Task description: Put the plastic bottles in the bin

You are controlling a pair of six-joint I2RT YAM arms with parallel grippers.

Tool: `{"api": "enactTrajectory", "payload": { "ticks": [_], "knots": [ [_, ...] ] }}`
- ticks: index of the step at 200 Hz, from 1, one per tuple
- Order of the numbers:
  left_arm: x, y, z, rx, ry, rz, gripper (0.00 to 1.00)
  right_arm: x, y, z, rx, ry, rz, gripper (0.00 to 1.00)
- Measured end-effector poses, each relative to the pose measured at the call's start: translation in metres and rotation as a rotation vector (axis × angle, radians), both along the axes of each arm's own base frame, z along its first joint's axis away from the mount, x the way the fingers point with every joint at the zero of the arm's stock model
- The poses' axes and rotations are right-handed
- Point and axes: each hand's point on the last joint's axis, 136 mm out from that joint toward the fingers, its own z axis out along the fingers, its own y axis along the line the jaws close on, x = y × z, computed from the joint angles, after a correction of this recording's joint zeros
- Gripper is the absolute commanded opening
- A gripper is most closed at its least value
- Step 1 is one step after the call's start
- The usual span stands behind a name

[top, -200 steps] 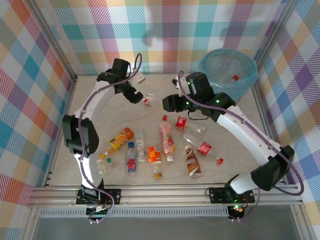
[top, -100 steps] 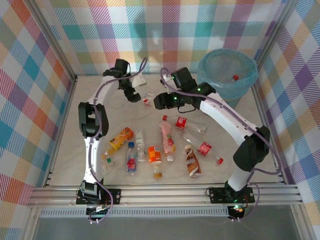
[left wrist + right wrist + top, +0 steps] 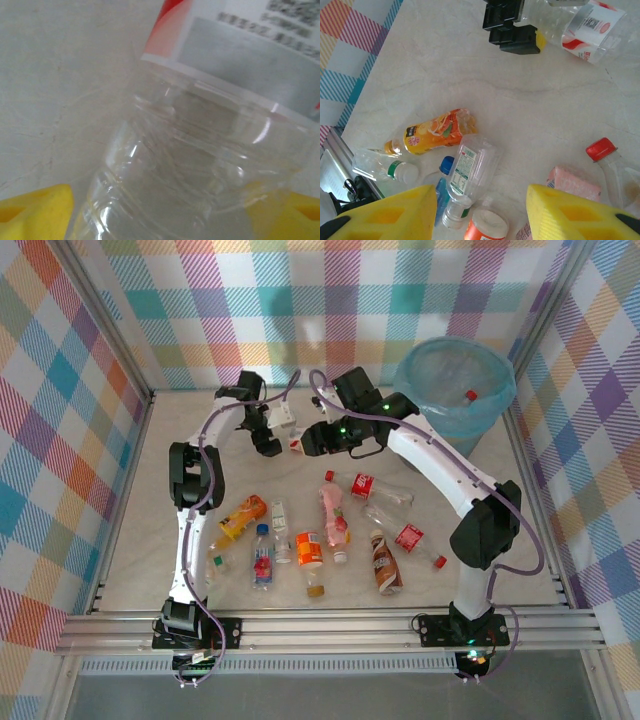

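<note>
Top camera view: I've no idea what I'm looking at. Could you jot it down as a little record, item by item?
setting: table with two robot arms
bin: far right corner, one red-capped bottle inside
loose bottles: roughly nine, lying near the front middle
left end effector: fingers either side of a clear labelled bottle; grip unclear
right end effector: open, empty, hovering close to the left one

White arms (image 3: pixel 440 465) with black joints (image 3: pixel 485 525), purple cables (image 3: pixel 541 545), yellow tool pads (image 3: pixel 385 215).
</note>
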Motion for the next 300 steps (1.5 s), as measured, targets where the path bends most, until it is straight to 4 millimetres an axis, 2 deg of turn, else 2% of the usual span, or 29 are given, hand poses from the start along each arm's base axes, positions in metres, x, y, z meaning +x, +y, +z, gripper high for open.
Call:
{"api": "enactTrajectory", "payload": {
  "ticks": [14,32,62,81,100,128,149,182,206,224,241,259,285,300],
  "knots": [
    [-0.003,0.000,-0.002,0.001,0.015,0.001,0.74,0.000,0.000,0.000,0.000,0.000,0.000,0.51],
    [-0.007,-0.001,-0.003,-0.008,0.028,0.005,0.72,-0.003,-0.002,-0.003,-0.005,0.007,-0.001,0.51],
    [-0.023,-0.001,-0.003,-0.015,0.072,0.008,0.62,-0.012,-0.009,-0.005,-0.013,0.016,-0.001,0.51],
    [-0.030,0.000,-0.001,-0.019,0.094,0.022,0.56,-0.017,-0.013,0.004,-0.003,0.001,-0.002,0.51],
    [-0.038,0.001,0.003,-0.025,0.116,0.045,0.55,-0.020,-0.017,0.015,0.011,-0.026,-0.005,0.51],
    [-0.055,-0.001,0.024,-0.063,0.120,0.076,0.54,-0.024,-0.024,0.034,0.034,-0.082,-0.020,0.50],
    [-0.066,-0.007,0.062,-0.138,0.075,0.109,0.54,-0.026,-0.032,0.048,0.046,-0.130,-0.036,0.51],
    [-0.080,-0.029,0.159,-0.326,-0.086,0.136,0.53,-0.024,-0.052,0.081,0.091,-0.227,-0.089,0.50],
    [-0.109,-0.066,0.224,-0.468,-0.180,0.086,0.52,-0.016,-0.078,0.120,0.154,-0.332,-0.163,0.48],
    [-0.134,-0.097,0.247,-0.582,-0.180,0.059,0.51,-0.015,-0.095,0.148,0.194,-0.418,-0.211,0.48],
    [-0.154,-0.120,0.249,-0.687,-0.134,0.070,0.51,-0.020,-0.103,0.171,0.228,-0.489,-0.230,0.49],
    [-0.161,-0.129,0.231,-0.766,-0.080,0.134,0.52,-0.023,-0.110,0.188,0.249,-0.541,-0.252,0.50],
    [-0.167,-0.132,0.191,-0.804,-0.021,0.194,0.53,-0.022,-0.116,0.193,0.241,-0.565,-0.284,0.49],
    [-0.171,-0.132,0.176,-0.811,0.013,0.216,0.52,-0.020,-0.117,0.190,0.230,-0.560,-0.292,0.49]
  ]
}}
